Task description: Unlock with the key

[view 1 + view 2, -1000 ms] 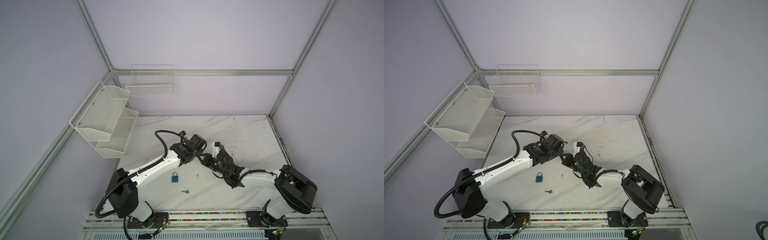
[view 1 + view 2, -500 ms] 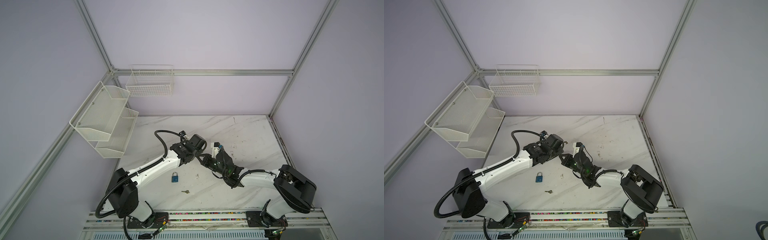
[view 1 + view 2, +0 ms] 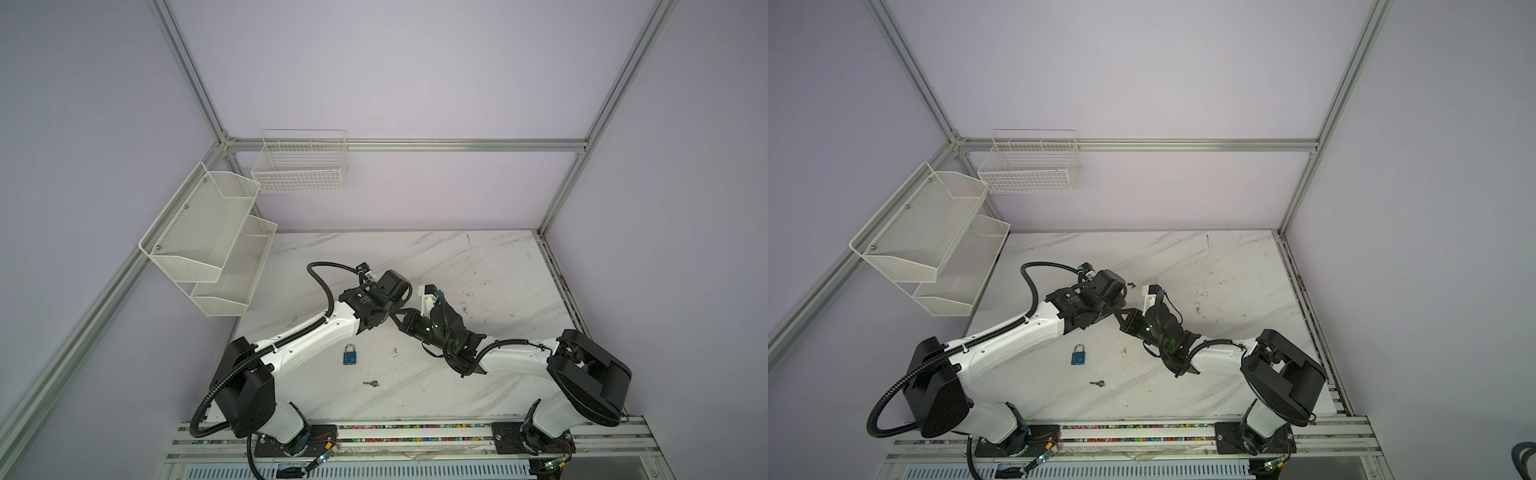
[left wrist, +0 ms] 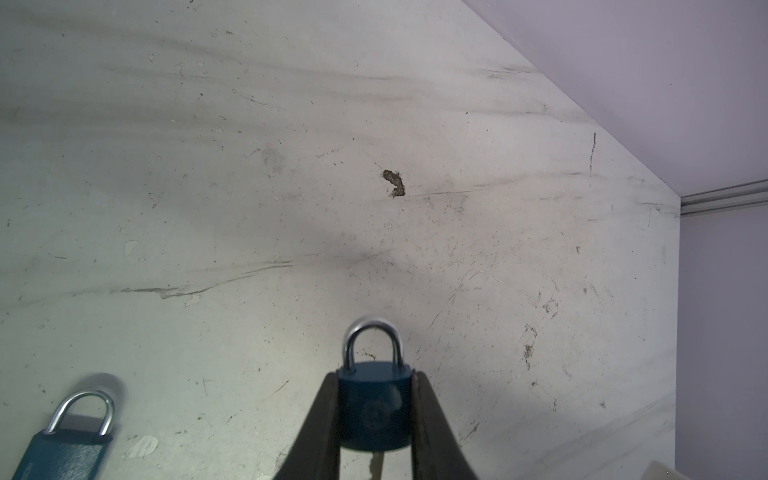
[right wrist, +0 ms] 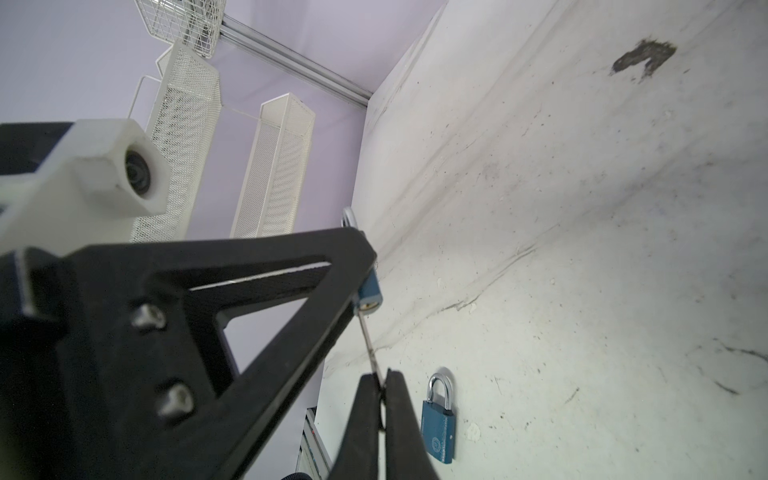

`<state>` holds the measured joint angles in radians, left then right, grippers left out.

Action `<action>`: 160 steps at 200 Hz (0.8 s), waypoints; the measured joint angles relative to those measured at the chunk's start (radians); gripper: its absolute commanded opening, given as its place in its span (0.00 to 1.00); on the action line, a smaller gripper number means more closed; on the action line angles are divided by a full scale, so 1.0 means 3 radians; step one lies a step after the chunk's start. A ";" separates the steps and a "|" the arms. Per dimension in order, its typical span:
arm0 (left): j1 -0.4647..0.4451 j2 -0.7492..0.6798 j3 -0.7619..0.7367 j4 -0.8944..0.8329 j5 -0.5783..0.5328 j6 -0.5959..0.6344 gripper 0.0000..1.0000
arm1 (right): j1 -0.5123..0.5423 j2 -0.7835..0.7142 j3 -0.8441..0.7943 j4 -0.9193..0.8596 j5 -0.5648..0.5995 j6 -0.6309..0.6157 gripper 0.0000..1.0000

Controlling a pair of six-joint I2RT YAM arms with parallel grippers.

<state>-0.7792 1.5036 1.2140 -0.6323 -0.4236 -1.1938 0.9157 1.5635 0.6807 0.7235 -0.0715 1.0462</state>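
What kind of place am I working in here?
Probably a lab test cell: aluminium frame around plain lilac walls, a marble-look tabletop, wire baskets mounted on the wall.

White marble-patterned desk (image 3: 478, 266) with grey veins and scuffs, dark smear (image 4: 395, 183) on its surface, white two-tier perforated metal shelf (image 3: 208, 232) mounted on the left wall, white wire basket (image 3: 301, 166) hung on the back wall, aluminium frame rails (image 3: 457, 145), lilac wall panels (image 3: 395, 70)
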 measured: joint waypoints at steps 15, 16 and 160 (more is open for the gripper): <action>0.0000 -0.0022 -0.0028 0.0011 -0.0001 -0.0001 0.00 | 0.0004 0.0000 0.0009 -0.0017 0.0003 -0.0008 0.00; 0.0000 -0.0027 -0.0034 0.0014 -0.0001 -0.0003 0.00 | 0.0005 0.0001 0.0010 -0.0019 0.0001 -0.0008 0.00; 0.0028 -0.0111 -0.0114 0.0085 -0.0037 0.0003 0.00 | 0.0018 0.0094 0.0111 -0.0057 0.0003 -0.0028 0.00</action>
<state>-0.7708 1.4704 1.1797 -0.6067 -0.4347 -1.1931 0.9211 1.5917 0.7139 0.7063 -0.0708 1.0378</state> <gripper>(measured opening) 0.226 0.059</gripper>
